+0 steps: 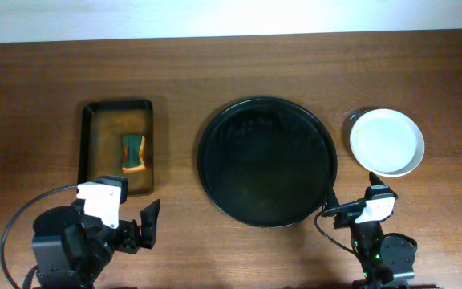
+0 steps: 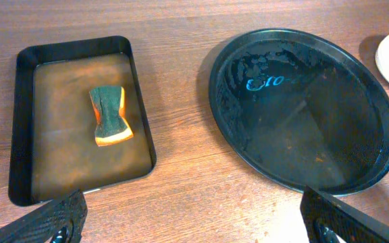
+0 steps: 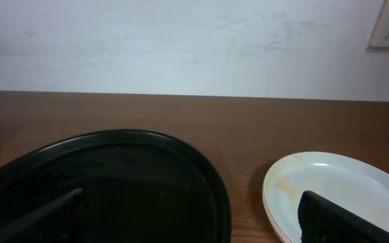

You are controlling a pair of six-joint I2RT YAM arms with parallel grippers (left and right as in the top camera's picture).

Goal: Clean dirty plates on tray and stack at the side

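The wooden table (image 1: 231, 72) carries everything, and both arms sit drawn back at its near edge. Largest on it is the round black tray (image 1: 263, 177), ahead of the right claw (image 3: 188, 216) and slightly to that claw's left. No plates lie on it, only wet streaks, so the clearing part of the job looks done.

Next in size is the rectangular pan (image 1: 84, 144) of brownish water, ahead of the left claw (image 2: 191, 216) and to its left.

The white plate (image 1: 387, 142) rests on the table ahead of the right claw and just to its right, close beside the round tray but not on it. That is the side spot the task asks for. Whether it is one plate or a stack of several, I cannot tell. The right wrist view shows a faint orange smear near its inner rim, so one more wipe may be wanted.

Smallest is the green and orange sponge (image 1: 133, 153), lying in the pan's water, well ahead of the left claw.

Both claws are spread wide and grip nothing.
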